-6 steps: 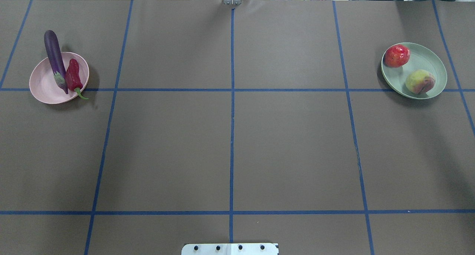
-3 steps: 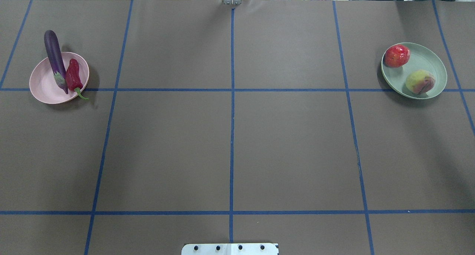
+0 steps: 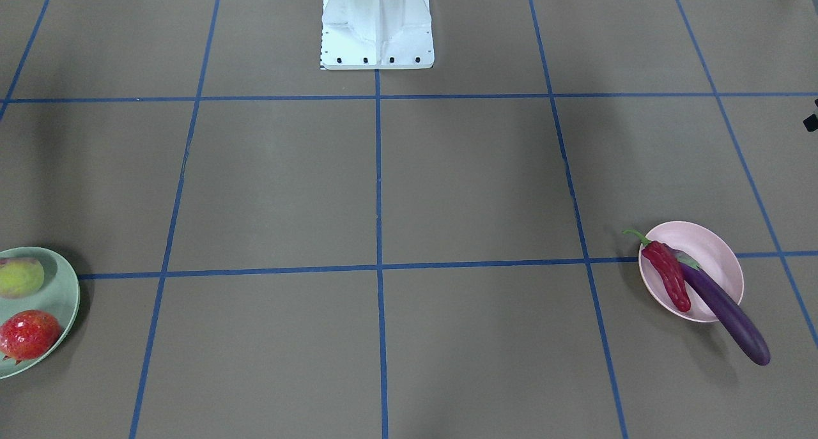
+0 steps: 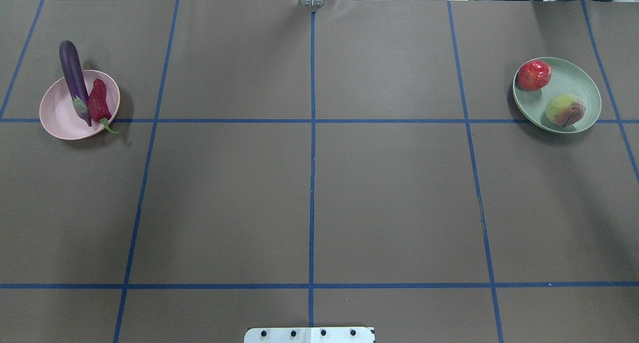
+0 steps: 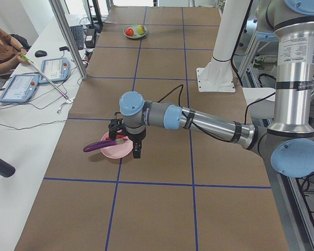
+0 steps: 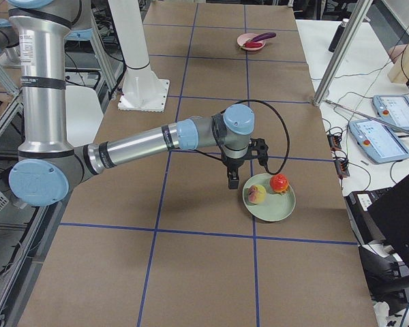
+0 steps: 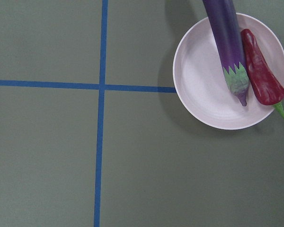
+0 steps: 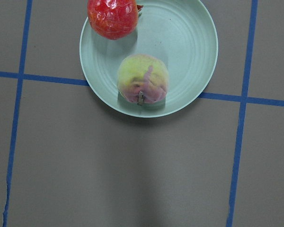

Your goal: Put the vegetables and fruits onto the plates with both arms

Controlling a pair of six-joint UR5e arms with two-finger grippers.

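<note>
The purple eggplant (image 4: 74,76) and the red chili (image 4: 99,101) lie on the pink plate (image 4: 60,116) at the far left; the eggplant's tip sticks out over the far rim. The pomegranate (image 4: 533,75) and the peach (image 4: 564,110) sit on the mint green plate (image 4: 579,81) at the far right. My left gripper (image 5: 126,144) hangs beside the pink plate (image 5: 112,151) and holds nothing. My right gripper (image 6: 233,178) hangs beside the green plate (image 6: 276,204) and holds nothing. Both show only in the side views, so I cannot tell whether they are open or shut.
The white base block (image 3: 377,23) stands at the table's near middle edge. Blue tape lines grid the brown table cover. A side table with tablets (image 5: 21,86), an aluminium post (image 5: 68,36) and a seated person (image 5: 2,49) lie beyond the far edge.
</note>
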